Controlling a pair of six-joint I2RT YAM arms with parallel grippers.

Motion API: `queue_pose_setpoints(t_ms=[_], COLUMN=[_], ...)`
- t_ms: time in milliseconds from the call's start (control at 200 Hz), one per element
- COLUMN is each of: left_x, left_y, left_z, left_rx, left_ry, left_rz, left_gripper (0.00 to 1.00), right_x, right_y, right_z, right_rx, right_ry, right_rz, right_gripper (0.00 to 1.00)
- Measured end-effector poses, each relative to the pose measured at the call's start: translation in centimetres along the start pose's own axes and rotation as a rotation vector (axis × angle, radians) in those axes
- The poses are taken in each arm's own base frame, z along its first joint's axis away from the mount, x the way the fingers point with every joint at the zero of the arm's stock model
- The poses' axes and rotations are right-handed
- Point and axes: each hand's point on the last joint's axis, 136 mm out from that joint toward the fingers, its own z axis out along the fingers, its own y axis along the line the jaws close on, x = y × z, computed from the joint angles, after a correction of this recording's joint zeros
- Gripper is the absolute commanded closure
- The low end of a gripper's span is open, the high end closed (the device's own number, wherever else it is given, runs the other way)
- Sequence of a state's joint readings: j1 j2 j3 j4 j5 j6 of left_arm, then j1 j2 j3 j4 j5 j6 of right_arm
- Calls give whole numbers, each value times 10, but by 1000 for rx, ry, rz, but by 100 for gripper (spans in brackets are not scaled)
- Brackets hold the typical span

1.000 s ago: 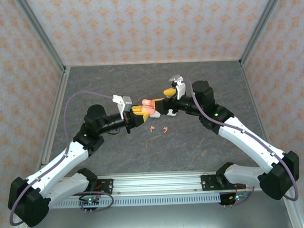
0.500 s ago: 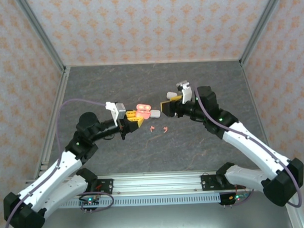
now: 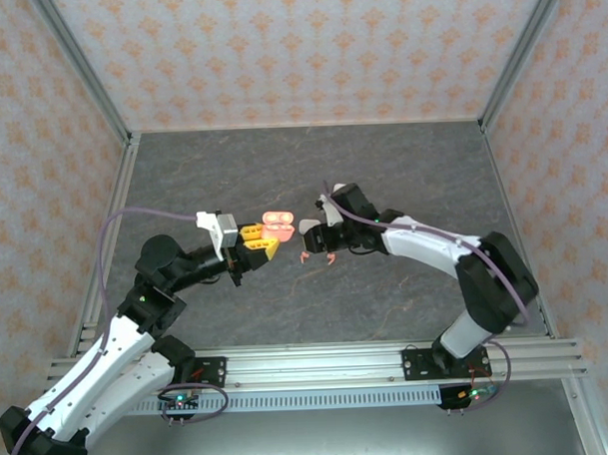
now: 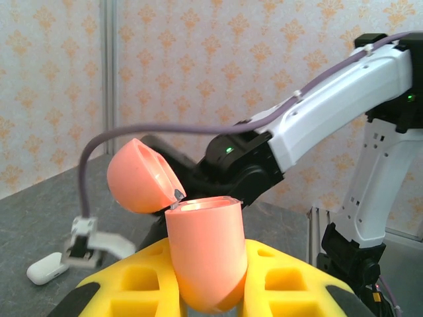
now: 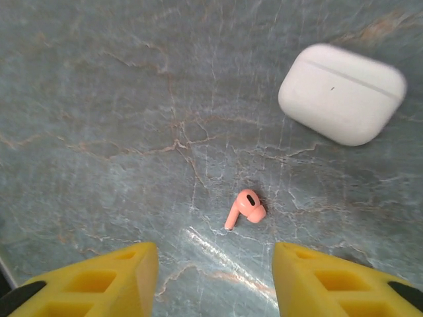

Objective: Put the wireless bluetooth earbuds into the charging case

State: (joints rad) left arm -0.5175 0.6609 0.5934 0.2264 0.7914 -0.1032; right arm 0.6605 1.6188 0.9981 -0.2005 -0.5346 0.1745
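Coral earbud lies on bench, just ahead of the gap between right fingers. These stand apart, touching nothing. Left fingers clamped on open coral case.

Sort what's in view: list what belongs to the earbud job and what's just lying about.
Belongs to the job:
- open coral charging case, held in the left gripper
- coral earbud and second coral earbud, loose on the table
- right gripper, open above one earbud

Just lying about:
- closed white case, untouched
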Motion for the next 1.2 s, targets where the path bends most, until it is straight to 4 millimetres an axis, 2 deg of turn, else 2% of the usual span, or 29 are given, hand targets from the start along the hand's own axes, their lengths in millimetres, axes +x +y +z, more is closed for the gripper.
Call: queue_pose_setpoints(t_ms=[290, 460, 641, 896, 1201], left_x=[2, 4, 5, 12, 17], left_y=[0, 1, 1, 6, 9], left_z=[0, 0, 0, 3, 5], left_rx=[-1, -3, -5, -19, -25], left_ry=[7, 15, 19, 42, 60], left_rz=[-5, -11, -13, -31, -44], left_gripper=[100, 100, 100, 100, 100], right_x=[-9, 6, 20, 21, 23], right_y=[5, -6, -12, -14, -18], right_z=[50, 69, 73, 72, 71], right_rx=[42, 80, 99, 109, 125], right_ry=[82, 150, 203, 210, 218], right_rz=[-53, -60, -64, -87, -103], right_gripper=[56, 58, 61, 65, 77])
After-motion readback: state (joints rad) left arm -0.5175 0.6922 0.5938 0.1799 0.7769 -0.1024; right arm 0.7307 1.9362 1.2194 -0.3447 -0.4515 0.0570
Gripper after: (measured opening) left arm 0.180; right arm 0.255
